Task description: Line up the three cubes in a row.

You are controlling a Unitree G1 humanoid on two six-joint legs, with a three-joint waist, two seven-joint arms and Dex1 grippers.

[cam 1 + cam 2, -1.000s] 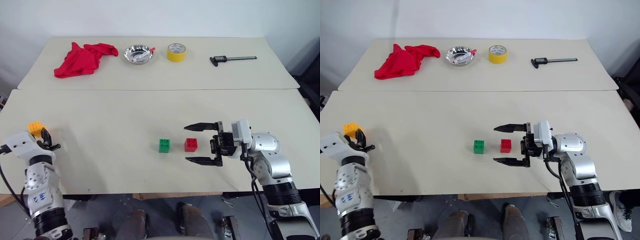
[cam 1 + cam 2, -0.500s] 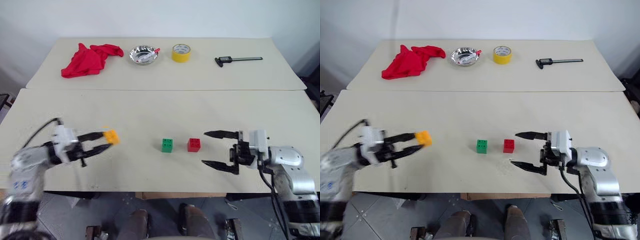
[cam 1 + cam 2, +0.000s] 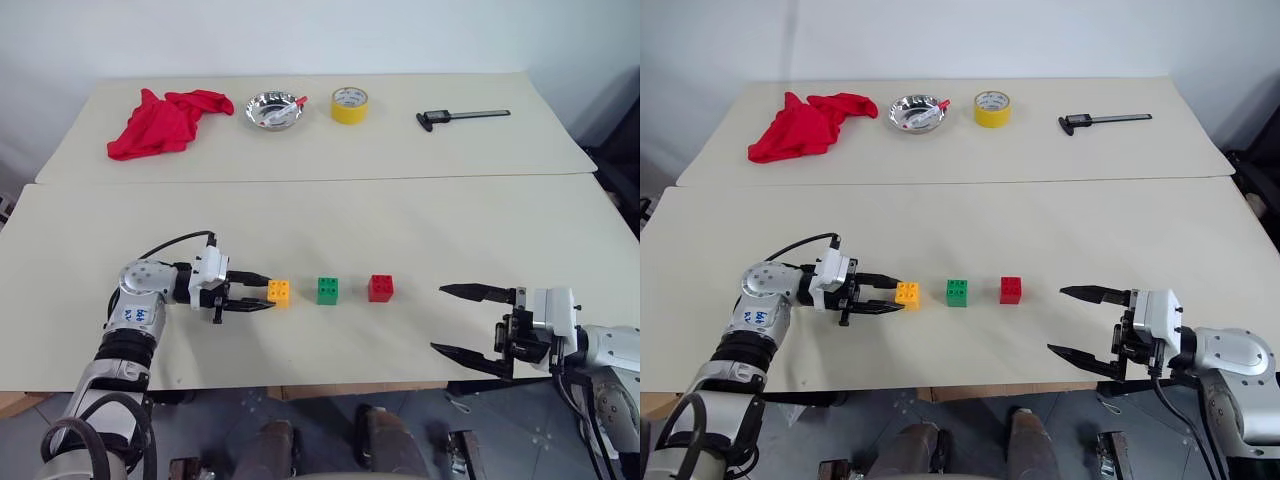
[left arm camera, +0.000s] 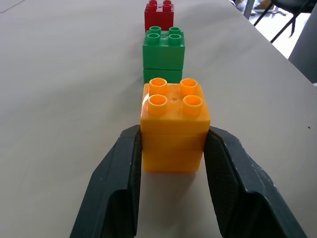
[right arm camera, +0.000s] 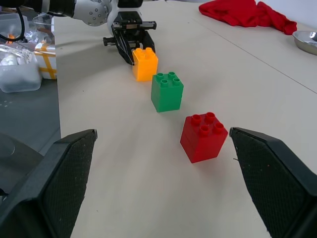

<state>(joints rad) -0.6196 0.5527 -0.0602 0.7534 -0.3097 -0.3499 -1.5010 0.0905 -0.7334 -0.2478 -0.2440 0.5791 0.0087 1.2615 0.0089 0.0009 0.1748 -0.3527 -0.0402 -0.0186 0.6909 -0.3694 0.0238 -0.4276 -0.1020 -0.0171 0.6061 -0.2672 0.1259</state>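
The left gripper (image 3: pixel 262 297) pinches the orange cube (image 3: pixel 279 292) by its flat sides, low at the table (image 3: pixel 300 220). Next in line come the green cube (image 3: pixel 328 290) and the red cube (image 3: pixel 381 288), with gaps between. They look light, hard and a bit slippery, so flat sides are best to hold. The right gripper (image 3: pixel 462 320) is spread wide, empty. Far back, a bowl (image 3: pixel 273 110) holds something small I cannot make out

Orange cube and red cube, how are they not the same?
The orange cube is gripped by the left gripper; the red cube stands free. Orange is the row's left end, red its right end, beside the green cube. Both are studded bricks.
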